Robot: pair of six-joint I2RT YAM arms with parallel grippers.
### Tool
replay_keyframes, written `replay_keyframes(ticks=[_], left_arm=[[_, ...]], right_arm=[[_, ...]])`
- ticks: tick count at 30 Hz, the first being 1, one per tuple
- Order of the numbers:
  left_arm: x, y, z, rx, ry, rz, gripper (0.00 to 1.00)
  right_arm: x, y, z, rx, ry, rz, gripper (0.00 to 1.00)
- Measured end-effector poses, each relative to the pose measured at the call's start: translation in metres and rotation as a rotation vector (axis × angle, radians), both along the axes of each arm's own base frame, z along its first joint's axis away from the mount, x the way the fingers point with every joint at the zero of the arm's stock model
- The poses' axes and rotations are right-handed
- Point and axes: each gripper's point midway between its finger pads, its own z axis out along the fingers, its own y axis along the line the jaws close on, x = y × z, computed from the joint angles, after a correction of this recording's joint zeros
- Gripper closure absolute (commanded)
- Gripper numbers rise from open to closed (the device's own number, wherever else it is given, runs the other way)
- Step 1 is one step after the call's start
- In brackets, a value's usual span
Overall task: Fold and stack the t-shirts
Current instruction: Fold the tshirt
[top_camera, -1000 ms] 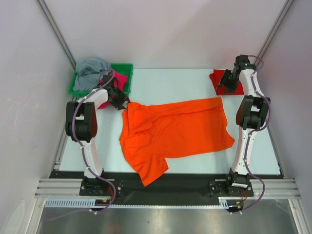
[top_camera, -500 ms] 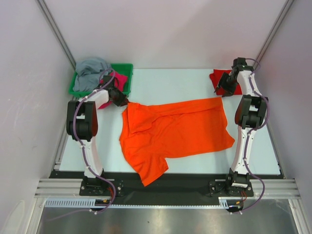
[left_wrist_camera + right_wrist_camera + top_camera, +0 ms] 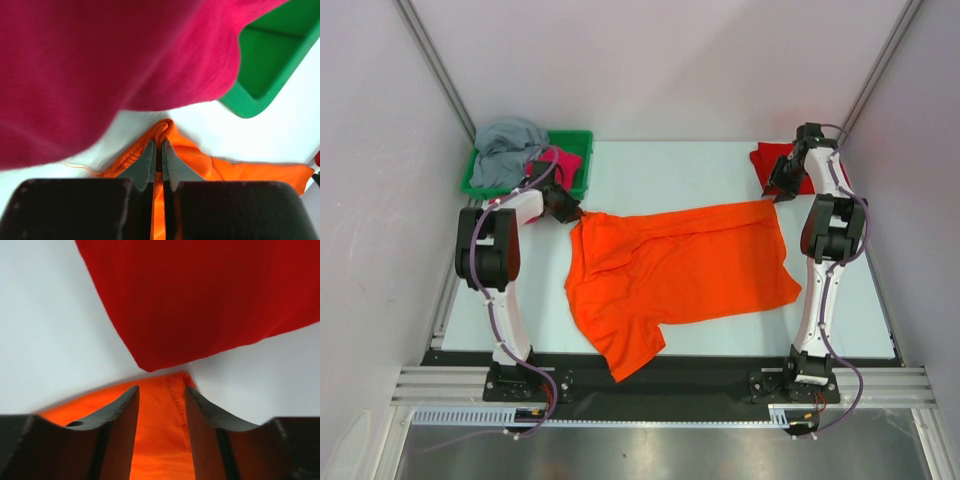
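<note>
An orange t-shirt (image 3: 680, 265) lies spread and rumpled across the middle of the table. My left gripper (image 3: 570, 208) is at the shirt's far left corner, and in the left wrist view the gripper (image 3: 159, 150) is shut on a pinch of the orange cloth (image 3: 220, 167). My right gripper (image 3: 778, 192) is low over the far right corner. Its jaws (image 3: 161, 392) stand open on either side of the hemmed orange corner (image 3: 160, 440), not pressing it. A folded red t-shirt (image 3: 767, 158) lies just beyond, filling the top of the right wrist view (image 3: 200, 295).
A green tray (image 3: 582, 140) at the far left holds a grey t-shirt (image 3: 508, 140) and a magenta t-shirt (image 3: 565, 162). The magenta cloth (image 3: 100, 65) hangs close above my left gripper, with the tray's corner (image 3: 260, 75) to its right.
My left gripper has closed onto the orange shirt's far left corner. My right gripper has come off the red shirt toward the orange shirt's far right corner, and its jaws have narrowed.
</note>
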Motion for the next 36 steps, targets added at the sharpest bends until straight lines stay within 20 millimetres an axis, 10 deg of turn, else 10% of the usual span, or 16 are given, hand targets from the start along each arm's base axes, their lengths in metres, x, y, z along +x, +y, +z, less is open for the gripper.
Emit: replay_keyframes(ticks=[22,29,36], left_arm=[[0.002,0.004,0.013,0.037,-0.057,-0.027,1.00],[0.001,0.009,0.019,0.071,-0.082,-0.037,1.00],[0.001,0.023,0.014,0.119,-0.088,-0.026,1.00]], right_arm=[[-0.004,-0.002,-0.023,-0.026,0.036,-0.001,0.61],[-0.005,-0.008,-0.026,-0.053,0.051,-0.048,1.00],[-0.005,-0.012,-0.028,-0.102,0.064,-0.109,1.00]])
